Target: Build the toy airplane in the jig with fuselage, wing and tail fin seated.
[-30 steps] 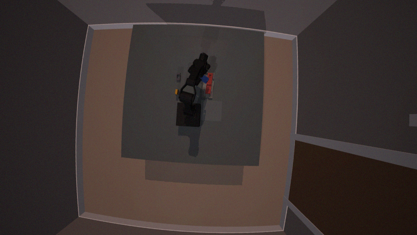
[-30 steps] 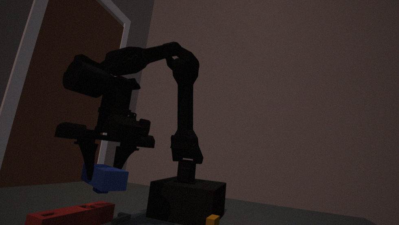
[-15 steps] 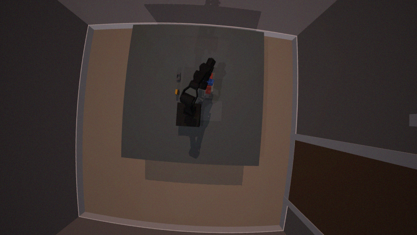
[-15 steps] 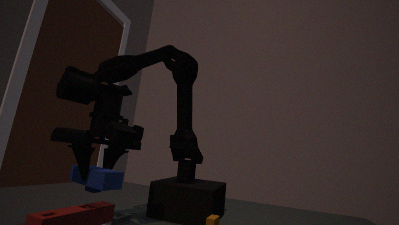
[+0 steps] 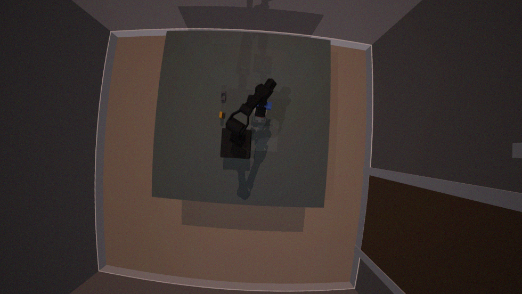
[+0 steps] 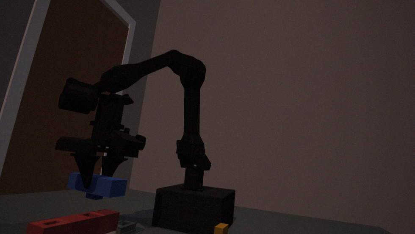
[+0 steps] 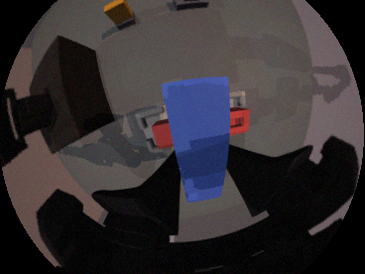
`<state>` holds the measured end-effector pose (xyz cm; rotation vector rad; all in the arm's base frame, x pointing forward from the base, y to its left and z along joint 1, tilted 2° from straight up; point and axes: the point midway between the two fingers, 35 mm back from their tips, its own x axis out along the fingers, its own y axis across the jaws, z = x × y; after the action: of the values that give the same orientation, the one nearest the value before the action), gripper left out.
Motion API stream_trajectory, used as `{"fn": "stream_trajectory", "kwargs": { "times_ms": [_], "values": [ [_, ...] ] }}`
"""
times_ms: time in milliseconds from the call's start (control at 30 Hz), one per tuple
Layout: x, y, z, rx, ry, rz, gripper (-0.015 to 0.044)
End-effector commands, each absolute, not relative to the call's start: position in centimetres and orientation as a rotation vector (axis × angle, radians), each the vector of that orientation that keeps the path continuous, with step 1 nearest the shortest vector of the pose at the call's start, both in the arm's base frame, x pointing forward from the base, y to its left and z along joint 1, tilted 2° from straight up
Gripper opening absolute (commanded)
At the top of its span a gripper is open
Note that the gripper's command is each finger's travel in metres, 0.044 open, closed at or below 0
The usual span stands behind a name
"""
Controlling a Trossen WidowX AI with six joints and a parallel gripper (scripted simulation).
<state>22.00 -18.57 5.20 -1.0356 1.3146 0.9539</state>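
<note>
We see the blue wing [image 5: 269, 105] [image 6: 112, 186] [image 7: 198, 111] pinched between the fingers of the tool [image 5: 263, 104] [image 6: 97, 181] [image 7: 203, 151], held raised with its tab pointing down. In the exterior view it hangs above and apart from the red fuselage [image 6: 72, 222] [image 7: 240, 121], which lies at the near left with two sockets facing up; the tab is in neither. In the wrist view we find the wing crossing in front of the fuselage's middle, hiding it.

The grey cradle [image 5: 259, 119] [image 6: 126, 228] [image 7: 143, 121] is on the worktop [image 5: 197, 146] [image 6: 139, 193] [image 7: 149, 55] with the fuselage in it, though we cannot tell whether that sits fully flat. From above, we see an orange piece [image 5: 221, 115] [image 6: 221, 228] [image 7: 119, 11] left of the cradle, and a small grey holder [image 5: 223, 96] [image 7: 190, 4] farther off; its contents are unclear
</note>
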Motion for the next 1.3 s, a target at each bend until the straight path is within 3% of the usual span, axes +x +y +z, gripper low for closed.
{"fn": "stream_trajectory", "kwargs": {
  "times_ms": [0, 100, 1267],
  "values": [
    [22.0, -18.6, 5.3, -1.054, 1.301, 0.963, 0.0131],
    [22.0, -18.6, 5.3, -1.054, 1.301, 0.963, 0.0195],
    [22.2, -18.7, 2.0, -1.054, 1.301, 0.963, 0.0195]
  ]
}}
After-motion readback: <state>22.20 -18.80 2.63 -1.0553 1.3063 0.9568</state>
